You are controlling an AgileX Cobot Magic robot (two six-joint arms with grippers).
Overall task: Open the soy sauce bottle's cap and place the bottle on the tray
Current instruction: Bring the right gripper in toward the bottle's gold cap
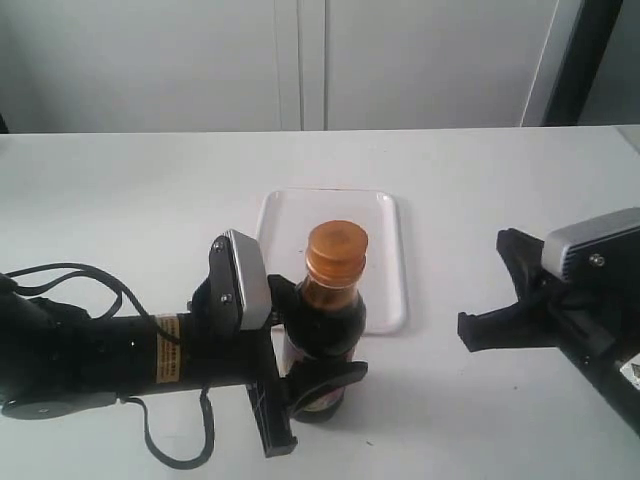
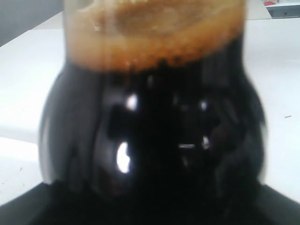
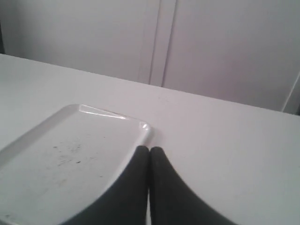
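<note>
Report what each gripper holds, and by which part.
Left gripper holds the soy sauce bottle by its dark lower body. Right gripper, shut, holds nothing.

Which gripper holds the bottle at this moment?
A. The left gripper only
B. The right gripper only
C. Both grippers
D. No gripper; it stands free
A: the left gripper is closed around the dark body of the bottle, while the right gripper is off to the side, shut and empty.
</note>
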